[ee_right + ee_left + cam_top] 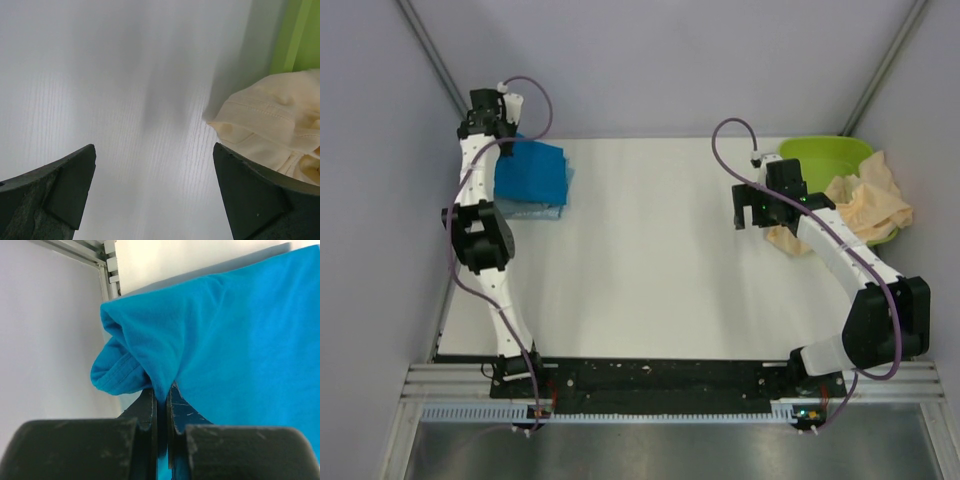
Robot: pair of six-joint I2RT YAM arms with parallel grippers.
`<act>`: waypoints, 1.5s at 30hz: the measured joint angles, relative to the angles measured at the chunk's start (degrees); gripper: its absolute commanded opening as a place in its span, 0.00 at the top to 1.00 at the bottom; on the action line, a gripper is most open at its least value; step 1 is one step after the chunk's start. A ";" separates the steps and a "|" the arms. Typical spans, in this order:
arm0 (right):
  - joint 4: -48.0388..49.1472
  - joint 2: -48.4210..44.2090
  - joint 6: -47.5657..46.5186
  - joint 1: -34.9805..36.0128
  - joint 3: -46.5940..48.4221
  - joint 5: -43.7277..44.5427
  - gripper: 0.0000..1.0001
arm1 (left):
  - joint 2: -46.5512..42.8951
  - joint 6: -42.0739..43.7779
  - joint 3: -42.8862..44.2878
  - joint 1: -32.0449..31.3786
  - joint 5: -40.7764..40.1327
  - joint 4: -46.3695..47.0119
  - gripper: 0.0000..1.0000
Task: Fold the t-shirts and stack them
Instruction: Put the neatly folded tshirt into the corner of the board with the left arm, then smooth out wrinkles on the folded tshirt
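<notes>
A bright blue t-shirt, folded, lies at the far left of the table on a pale grey-blue folded shirt. My left gripper is shut on an edge of the blue t-shirt; the cloth is pinched between the fingers. A pale cream-peach t-shirt hangs crumpled over the rim of the lime-green tub at the far right. My right gripper is open and empty above the bare table, just left of the cream shirt.
White table between the arms. Grey walls stand close on the left and right. The tub's green wall shows behind the cream shirt. The table's black front rail carries both arm bases.
</notes>
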 measured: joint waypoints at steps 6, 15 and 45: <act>-1.18 0.00 -0.39 0.00 0.35 0.42 0.01 | 5.92 3.04 1.97 0.61 -4.68 4.09 1.00; -2.36 0.00 -0.46 0.00 1.95 0.83 0.01 | 9.11 5.25 2.23 1.11 -9.35 7.39 0.77; -2.56 -0.22 -0.90 0.00 1.81 -1.73 0.01 | -8.39 7.19 -27.30 -10.64 2.45 9.25 1.00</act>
